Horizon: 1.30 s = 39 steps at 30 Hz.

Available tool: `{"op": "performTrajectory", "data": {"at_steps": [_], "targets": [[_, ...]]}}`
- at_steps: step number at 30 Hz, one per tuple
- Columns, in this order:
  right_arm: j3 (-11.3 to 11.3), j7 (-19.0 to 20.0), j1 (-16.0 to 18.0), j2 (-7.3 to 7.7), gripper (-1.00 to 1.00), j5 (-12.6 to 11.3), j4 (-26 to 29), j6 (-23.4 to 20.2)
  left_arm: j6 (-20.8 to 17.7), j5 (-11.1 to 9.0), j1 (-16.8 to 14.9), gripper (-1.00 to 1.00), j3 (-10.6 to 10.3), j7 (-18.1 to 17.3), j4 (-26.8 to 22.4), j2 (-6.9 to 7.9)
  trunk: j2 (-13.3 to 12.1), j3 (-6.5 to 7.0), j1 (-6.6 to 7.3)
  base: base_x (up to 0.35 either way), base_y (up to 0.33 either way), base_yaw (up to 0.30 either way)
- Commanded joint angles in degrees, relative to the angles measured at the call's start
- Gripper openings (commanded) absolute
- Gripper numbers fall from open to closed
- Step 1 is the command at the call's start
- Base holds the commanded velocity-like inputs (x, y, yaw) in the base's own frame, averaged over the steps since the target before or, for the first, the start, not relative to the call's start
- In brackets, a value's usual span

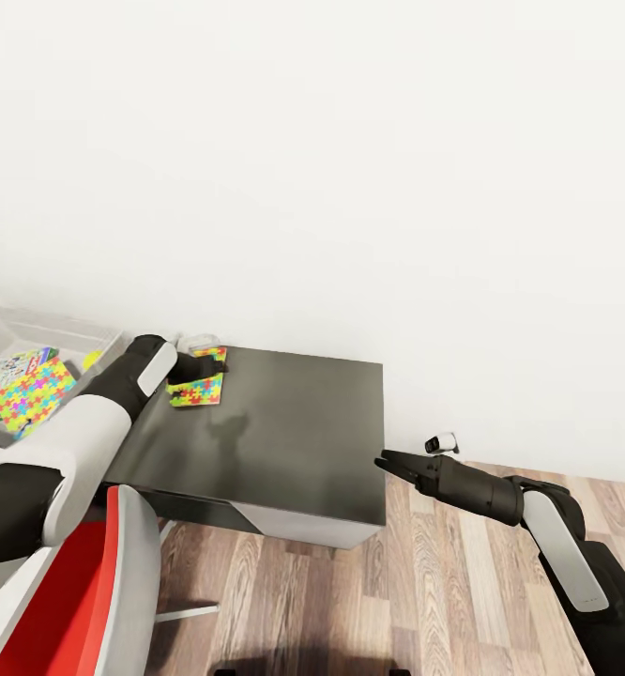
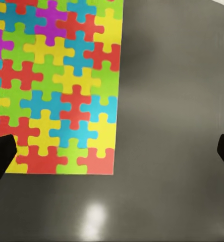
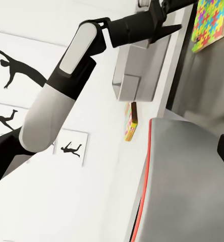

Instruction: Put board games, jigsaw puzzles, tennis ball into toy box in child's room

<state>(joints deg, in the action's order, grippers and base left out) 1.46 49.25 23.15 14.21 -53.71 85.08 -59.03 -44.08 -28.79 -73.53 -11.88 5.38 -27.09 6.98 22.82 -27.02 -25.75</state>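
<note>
Red-and-grey chair sits closest, at the lower left of the head view, tucked against the near edge of the table. Wood-plank floor runs open to the right of the table. Table's dark grey top is mostly bare from centre to its right edge, which ends short of the white wall. Toy box, a pale tray at far left, holds a jigsaw sheet lying over a printed board game. Left gripper hangs over the second jigsaw puzzle at the table's far left corner, near the wall; in the left wrist view the jaws stand wide apart, fingers at either side, the puzzle lying flat below with one straight edge and a corner visible and bare tabletop beside it. Right gripper is held just off the table's right near corner, above the floor; fingertips stand wide apart.
</note>
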Motion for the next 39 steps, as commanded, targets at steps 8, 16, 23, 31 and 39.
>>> {"op": "performTrajectory", "data": {"at_steps": [8, 16, 23, 31, 39], "targets": [[0.03, 0.15, 0.05, 0.03, 1.0, 0.01, 0.0, -0.21, -0.13, -0.67, -0.03, 1.0, -0.43, 0.67, -1.01, 1.6, 0.1, -0.32, -0.03, 0.0, 0.0, 0.0], [0.03, 0.15, 0.05, 0.03, 1.0, 0.01, 0.0, -0.21, -0.13, -0.66, -0.03, 1.0, -0.41, 0.7, -1.25, 1.69, 0.1, -0.84, -0.03, 0.0, 0.0, 0.0], [0.03, 0.15, 0.05, 0.03, 1.0, 0.01, 0.0, -0.21, -0.13, -0.67, -0.03, 1.0, -0.36, 0.68, -1.29, 1.64, 0.1, -1.35, -0.03, 0.0, 0.0, 0.0], [0.03, 0.15, 0.05, 0.03, 1.0, 0.05, 0.0, -0.21, -0.13, -0.66, -0.05, 1.0, -0.39, 0.68, -1.65, 1.76, 0.1, -1.94, -0.03, 0.0, 0.0, 0.0], [0.03, 0.15, 0.05, 0.03, 1.0, 0.05, 0.0, -0.21, -0.39, -0.65, -0.11, 1.0, -0.36, 0.75, -4.32, 3.01, 0.1, -2.54, -0.03, 0.0, 0.0, 0.0]]}}
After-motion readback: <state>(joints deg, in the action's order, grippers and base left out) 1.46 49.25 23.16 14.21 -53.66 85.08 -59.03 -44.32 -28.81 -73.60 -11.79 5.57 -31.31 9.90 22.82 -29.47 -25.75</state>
